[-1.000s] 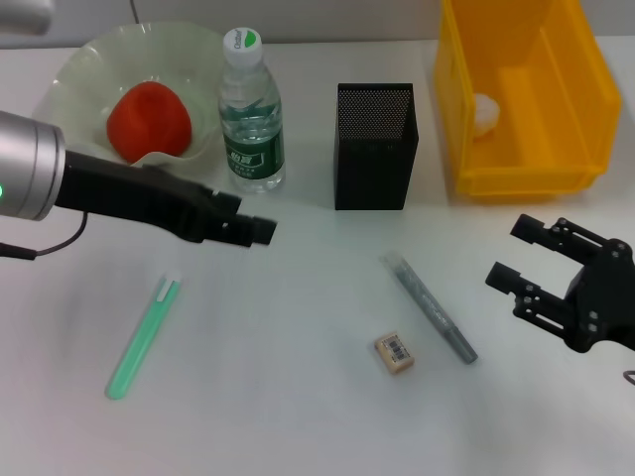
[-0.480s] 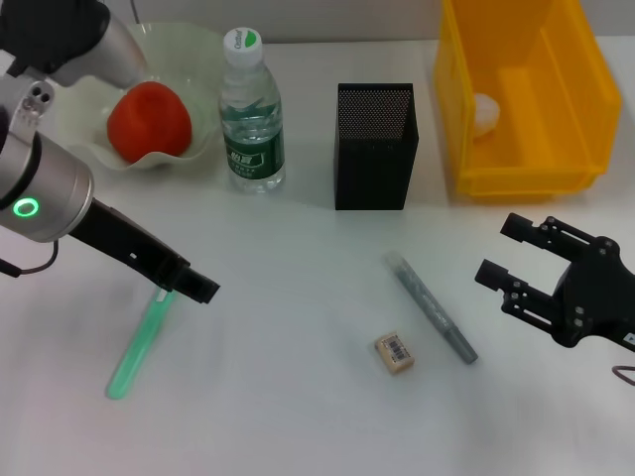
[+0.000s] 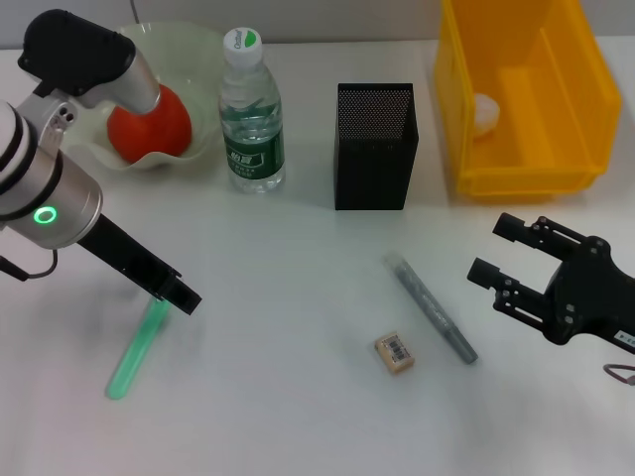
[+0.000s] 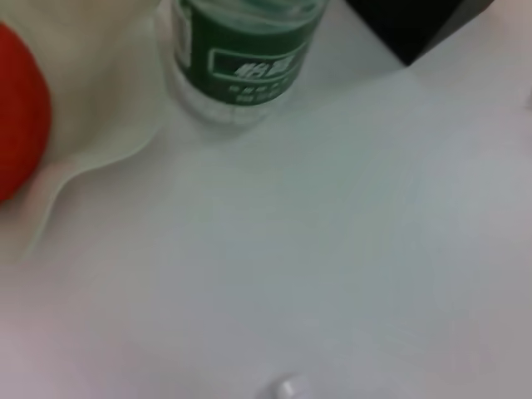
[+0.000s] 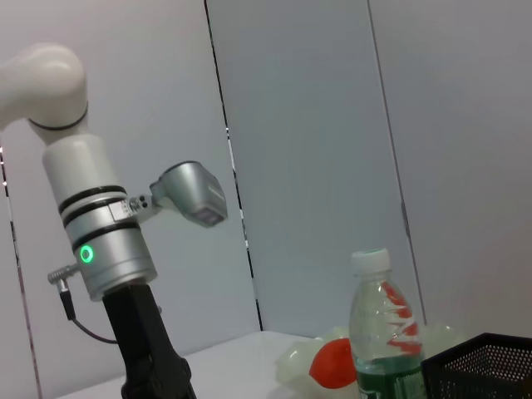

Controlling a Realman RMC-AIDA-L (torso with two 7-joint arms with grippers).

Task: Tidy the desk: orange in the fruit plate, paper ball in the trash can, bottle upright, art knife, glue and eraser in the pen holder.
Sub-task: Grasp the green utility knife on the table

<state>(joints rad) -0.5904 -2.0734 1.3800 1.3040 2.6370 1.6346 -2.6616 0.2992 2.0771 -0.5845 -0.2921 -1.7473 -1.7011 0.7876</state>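
- Left end effector sits low at the upper end of the glue, its dark tip right over the stick's top; the fingers are spread but hidden from here, so I can't tell whether they touch the glue.
- The glue lies flat on the worktop, slanted, on the robot's left side.
- Right end effector hovers at the right, fingers spread wide, nothing between them, near the knife but apart from it.
- The knife lies flat at centre-right, angled; the eraser rests just beside its lower end, not touching.
- The holder stands upright behind them; what is inside it can't be seen.
- The bottle stands upright, cap on, between the plate and the holder.
- The orange sits in the plate, partly covered by the left arm's joint in the head view.
- The left wrist view shows the bottle's green label, the plate's wavy rim and an edge of the orange.
- The paper ball lies inside the can, against its left wall.
- The right wrist view looks across at the left arm, the bottle and the holder's rim.
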